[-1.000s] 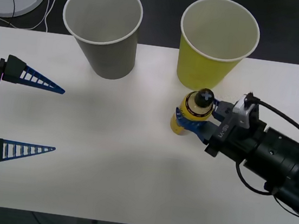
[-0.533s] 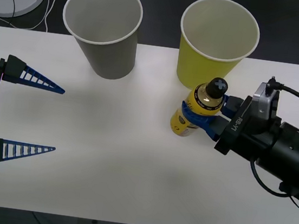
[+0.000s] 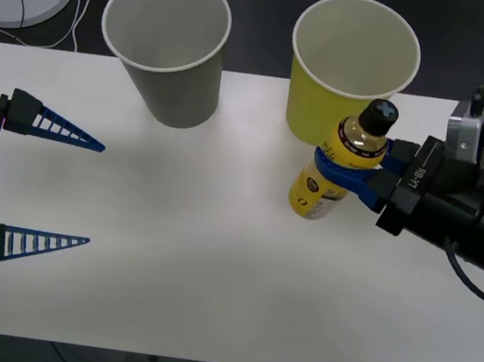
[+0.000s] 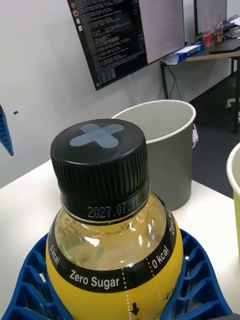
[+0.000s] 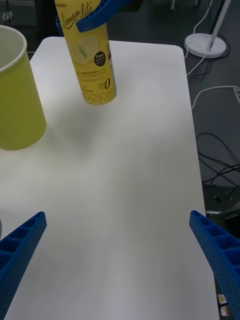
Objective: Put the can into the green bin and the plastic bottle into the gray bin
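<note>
Right gripper clamped round shoulder of small yellow plastic bottle w/ black cap, lifted right of table: full, prob. heavyish, slick; left gripper wide open, idle.

We are looking at an office or computer lab. A large wall screen is showing lines of text above a dark desk that is carrying papers and cups. We are working at a plain white desk over dark flooring, with cables trailing past a round white stand base.
</note>
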You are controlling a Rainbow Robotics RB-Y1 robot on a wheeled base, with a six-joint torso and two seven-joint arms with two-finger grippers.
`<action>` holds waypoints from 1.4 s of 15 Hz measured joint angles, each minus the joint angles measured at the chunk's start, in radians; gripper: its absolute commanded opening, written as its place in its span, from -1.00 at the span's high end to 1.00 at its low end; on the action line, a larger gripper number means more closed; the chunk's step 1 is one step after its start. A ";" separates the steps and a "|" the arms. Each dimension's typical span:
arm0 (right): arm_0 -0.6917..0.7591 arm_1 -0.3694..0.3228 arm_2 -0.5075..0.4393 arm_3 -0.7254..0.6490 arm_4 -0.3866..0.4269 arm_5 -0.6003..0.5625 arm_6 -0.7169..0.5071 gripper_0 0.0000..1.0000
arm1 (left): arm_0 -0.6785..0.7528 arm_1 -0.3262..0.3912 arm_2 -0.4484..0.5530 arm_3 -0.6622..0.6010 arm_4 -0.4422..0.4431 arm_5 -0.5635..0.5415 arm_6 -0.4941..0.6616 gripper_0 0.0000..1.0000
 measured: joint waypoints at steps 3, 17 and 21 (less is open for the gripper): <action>-0.033 -0.075 -0.005 -0.022 0.018 -0.001 -0.105 1.00 | 0.000 0.000 0.000 0.000 0.000 0.000 0.000 -1.00; -0.285 -0.252 -0.004 -0.062 0.135 -0.016 -0.450 1.00 | 0.000 0.000 0.000 0.000 0.000 0.000 0.000 -1.00; -0.370 -0.260 -0.004 -0.024 0.215 -0.079 -0.601 1.00 | 0.000 0.000 0.000 0.000 0.000 0.000 0.000 -1.00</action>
